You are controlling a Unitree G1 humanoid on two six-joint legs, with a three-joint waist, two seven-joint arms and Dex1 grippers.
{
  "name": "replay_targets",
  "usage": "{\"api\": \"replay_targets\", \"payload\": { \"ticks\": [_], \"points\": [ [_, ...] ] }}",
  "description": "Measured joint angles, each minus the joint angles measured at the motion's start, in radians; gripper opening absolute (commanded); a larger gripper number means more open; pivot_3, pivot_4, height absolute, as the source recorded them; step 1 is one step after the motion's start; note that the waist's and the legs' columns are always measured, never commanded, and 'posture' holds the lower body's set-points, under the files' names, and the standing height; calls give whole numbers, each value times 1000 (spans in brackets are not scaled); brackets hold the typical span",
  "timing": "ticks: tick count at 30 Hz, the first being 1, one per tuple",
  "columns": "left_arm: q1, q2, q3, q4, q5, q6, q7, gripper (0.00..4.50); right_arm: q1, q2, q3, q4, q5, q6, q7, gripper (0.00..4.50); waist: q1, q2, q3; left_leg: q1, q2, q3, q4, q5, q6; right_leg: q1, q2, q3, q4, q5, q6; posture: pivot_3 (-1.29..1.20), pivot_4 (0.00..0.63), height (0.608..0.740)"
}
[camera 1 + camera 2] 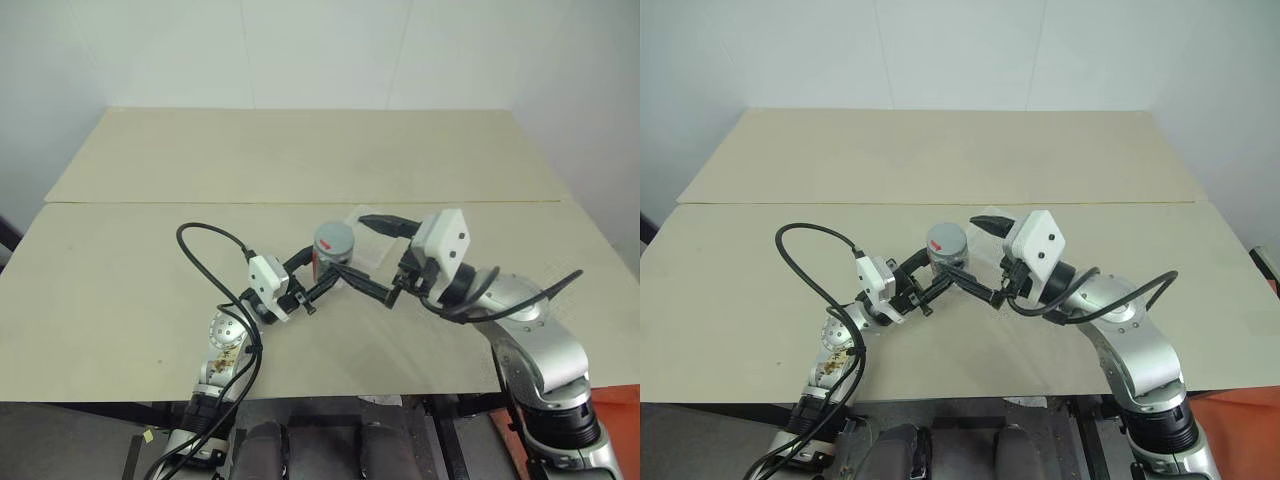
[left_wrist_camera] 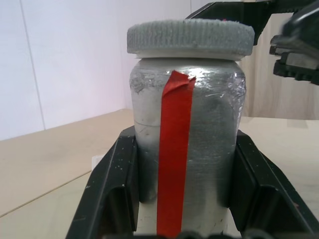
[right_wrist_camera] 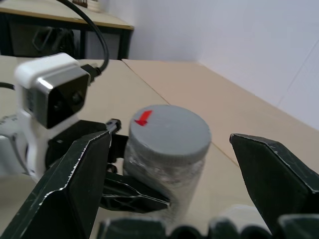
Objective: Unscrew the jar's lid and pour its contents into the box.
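I see my left gripper [image 1: 322,272] clenched on the small silvery-grey cylindrical jar [image 2: 185,144] with the vertical red tape stripe, one black finger [image 2: 112,191] pressed against each side of its body, holding it upright above the pale beige worktop [image 1: 120,270]. The round grey ribbed lid [image 2: 190,38] sits on top of the jar, with a bit of red tape on its flat face in the right wrist view. My right gripper [image 1: 365,255] is released, its two black fingers [image 3: 70,181] spread wide with the lid between them, one to either side and neither touching it. Just beyond the jar, under the right gripper's far finger, I make out the shallow clear plastic box [image 1: 375,248] lying on the worktop.
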Motion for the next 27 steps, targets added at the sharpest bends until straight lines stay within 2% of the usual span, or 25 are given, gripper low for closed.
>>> {"api": "replay_targets", "payload": {
  "ticks": [11,27],
  "points": [
    [-3,-7,-7,1,0,-2,-7,1932,-113,57,15,51,77,110,-39,4447,2,0,0,0,0,0,0,0,0,0,0,0,0,0,0,0,150,740],
    [-20,-15,-7,4,-2,-2,-9,1932,-115,43,24,97,56,108,-16,4447,0,0,0,0,0,0,0,0,0,0,0,0,0,0,0,0,150,740]
  ]
}}
